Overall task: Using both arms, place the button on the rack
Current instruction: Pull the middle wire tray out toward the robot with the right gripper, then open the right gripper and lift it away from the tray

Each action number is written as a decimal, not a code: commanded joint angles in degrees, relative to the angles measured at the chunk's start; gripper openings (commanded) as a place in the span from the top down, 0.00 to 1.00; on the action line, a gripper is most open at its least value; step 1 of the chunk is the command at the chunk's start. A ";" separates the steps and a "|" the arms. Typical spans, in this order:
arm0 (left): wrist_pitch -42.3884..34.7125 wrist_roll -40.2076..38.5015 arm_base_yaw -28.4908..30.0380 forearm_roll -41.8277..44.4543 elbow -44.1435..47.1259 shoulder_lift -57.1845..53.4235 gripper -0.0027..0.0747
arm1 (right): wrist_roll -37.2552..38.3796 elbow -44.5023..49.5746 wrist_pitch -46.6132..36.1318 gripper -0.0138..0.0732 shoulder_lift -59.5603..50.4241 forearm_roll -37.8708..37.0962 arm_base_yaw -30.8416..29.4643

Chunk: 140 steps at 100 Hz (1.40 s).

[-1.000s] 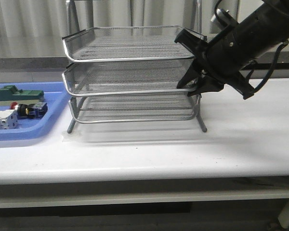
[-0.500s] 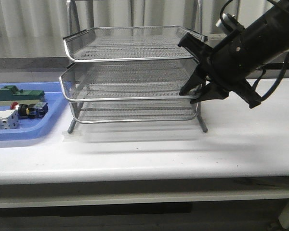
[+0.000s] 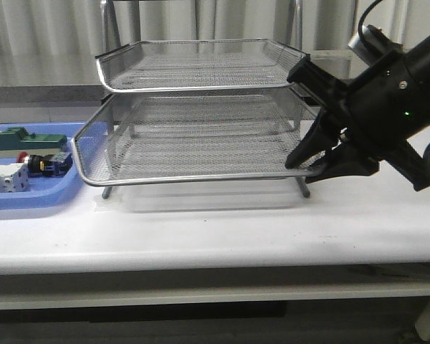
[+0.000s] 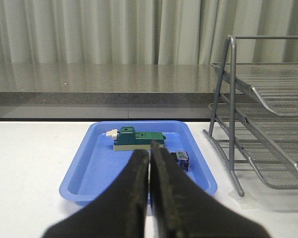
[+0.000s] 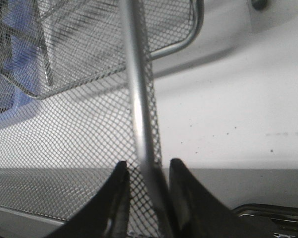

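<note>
White tabletop (image 3: 222,229) carries the rack (image 3: 201,64), three mesh tiers; the middle tray (image 3: 193,154) stands slid out toward the camera, well forward of the top tier. Blue plastic tray (image 3: 29,197) sits just left of the rack.

Right arm (image 3: 394,93): right gripper (image 5: 146,171) has its jaws nearly closed, pinching the middle tray's front-right rim wire. Left gripper (image 4: 150,163): jaws pressed together, holding nothing, held level well back from the blue tray.

Green block (image 3: 25,140) and white block (image 3: 3,179) lie in the blue tray. Button (image 3: 46,164) lies on its side between them, untouched.

Judgement: tray-opening step. Pull straight along the slide, level, without twisting the rim; stop once there is clear drop room.
</note>
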 commanded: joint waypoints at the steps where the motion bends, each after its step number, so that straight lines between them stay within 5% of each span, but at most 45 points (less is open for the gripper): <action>1: -5.05 -0.41 0.15 -0.37 2.70 -1.97 0.96 | -2.27 0.84 -1.77 0.83 -2.87 -3.82 -0.32; 41: -5.05 -0.41 0.15 -0.37 2.70 -1.97 0.96 | -2.36 1.11 -0.12 0.79 -4.52 -3.82 -0.27; 67: -5.05 -0.41 0.15 -0.37 2.70 -1.97 0.96 | -2.36 1.11 -0.03 0.37 -5.34 -3.88 -0.27; 77: -5.05 -0.41 0.15 -0.37 2.70 -1.97 0.96 | -2.41 1.11 0.08 0.28 -6.85 -4.69 -0.27; 117: -5.05 -0.41 0.15 -0.37 2.70 -1.97 0.96 | -2.23 1.11 3.28 0.28 -17.56 -11.84 -0.32; 140: -5.05 -0.41 0.15 -0.37 2.70 -1.97 0.96 | 8.03 0.82 4.82 0.28 -25.49 -28.00 -0.32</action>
